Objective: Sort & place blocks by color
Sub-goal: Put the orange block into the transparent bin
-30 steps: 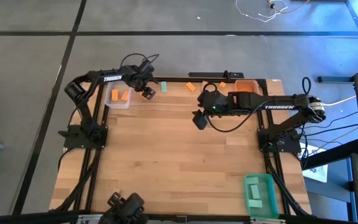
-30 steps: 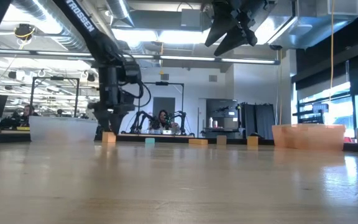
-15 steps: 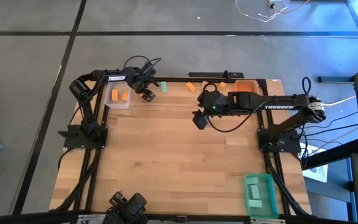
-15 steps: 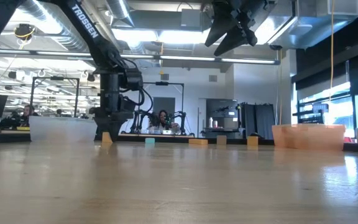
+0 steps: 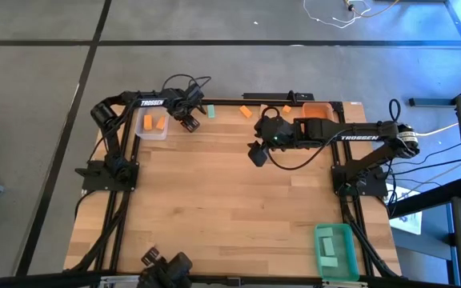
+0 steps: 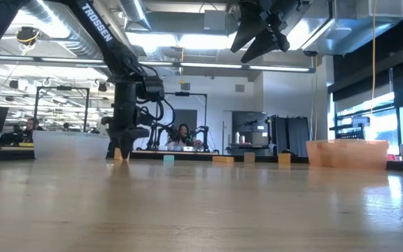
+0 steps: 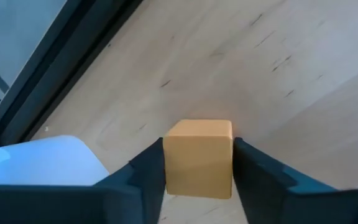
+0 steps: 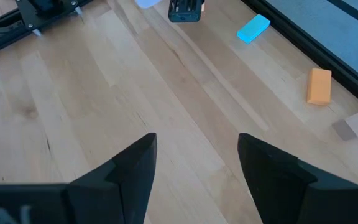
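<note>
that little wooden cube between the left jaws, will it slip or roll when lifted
The cube looks rigid and flat-sided, so it probably won't roll or squash. It sits squarely between the left gripper fingers, whose flat inner faces meet its sides, so a steady grip seems likely. Its smooth wood could slip if squeezed lightly.

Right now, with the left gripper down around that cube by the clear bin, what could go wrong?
1. The left gripper flanks the orange cube, which sits low between the fingers; a shallow pinch could slip on lifting.
2. The clear bin stands right beside it, so a swing could clip its wall.
3. The right gripper hangs open above bare table; the teal block lies between the arms.
</note>
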`<state>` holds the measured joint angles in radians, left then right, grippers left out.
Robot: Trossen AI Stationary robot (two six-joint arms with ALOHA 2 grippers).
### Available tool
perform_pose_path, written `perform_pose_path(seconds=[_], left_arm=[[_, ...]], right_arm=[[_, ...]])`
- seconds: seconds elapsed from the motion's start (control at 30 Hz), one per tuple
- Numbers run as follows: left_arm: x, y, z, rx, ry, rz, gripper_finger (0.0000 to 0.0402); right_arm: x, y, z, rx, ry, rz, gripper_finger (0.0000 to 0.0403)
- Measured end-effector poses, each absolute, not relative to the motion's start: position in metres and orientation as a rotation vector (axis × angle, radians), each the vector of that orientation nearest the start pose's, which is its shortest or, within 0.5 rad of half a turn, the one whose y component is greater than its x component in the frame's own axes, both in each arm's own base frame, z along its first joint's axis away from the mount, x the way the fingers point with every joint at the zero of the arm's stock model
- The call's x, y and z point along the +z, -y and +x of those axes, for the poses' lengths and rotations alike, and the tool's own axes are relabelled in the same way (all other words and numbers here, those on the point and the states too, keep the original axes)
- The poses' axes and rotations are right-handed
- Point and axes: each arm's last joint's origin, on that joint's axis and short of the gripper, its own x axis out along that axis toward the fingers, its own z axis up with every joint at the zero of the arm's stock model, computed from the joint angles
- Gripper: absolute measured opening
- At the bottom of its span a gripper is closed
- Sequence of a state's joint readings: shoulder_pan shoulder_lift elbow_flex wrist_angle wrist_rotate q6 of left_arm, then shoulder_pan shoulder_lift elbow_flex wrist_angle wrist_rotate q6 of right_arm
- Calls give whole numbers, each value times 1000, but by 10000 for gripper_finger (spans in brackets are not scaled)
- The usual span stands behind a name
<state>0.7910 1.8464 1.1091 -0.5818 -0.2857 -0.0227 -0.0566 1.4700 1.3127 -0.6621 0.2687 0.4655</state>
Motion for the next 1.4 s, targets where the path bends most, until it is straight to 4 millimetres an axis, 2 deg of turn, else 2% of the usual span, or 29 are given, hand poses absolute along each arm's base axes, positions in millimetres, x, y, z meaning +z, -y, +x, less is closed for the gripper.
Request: perform_pose_path(seconds=[0.1,0.3,0.43,0.57,0.73,0.87,1.03,1.27,1.4], left_arm=[[145,-244,233,917,-1319,-363,125],[154,-235,235,892,-1323,-357,124],[178,-222,231,884,-1294,-369,124],[212,-200,222,871,-1259,-377,124],[252,-175,200,997,-1188,-426,124],[269,-168,176,1158,-1155,-477,124],[271,-175,156,1267,-1172,-566,124],[258,-196,145,1315,-1216,-654,124],[252,-206,138,1318,-1245,-694,149]], right_arm=[[317,25,309,-490,-729,349,226],[317,25,309,-489,-725,350,226],[318,25,310,-488,-723,349,226],[318,25,310,-488,-723,347,226],[318,29,309,-538,-709,329,226],[318,30,309,-568,-701,313,226],[318,30,309,-581,-701,282,226],[319,31,309,-562,-712,230,226],[319,31,309,-561,-713,228,226]])
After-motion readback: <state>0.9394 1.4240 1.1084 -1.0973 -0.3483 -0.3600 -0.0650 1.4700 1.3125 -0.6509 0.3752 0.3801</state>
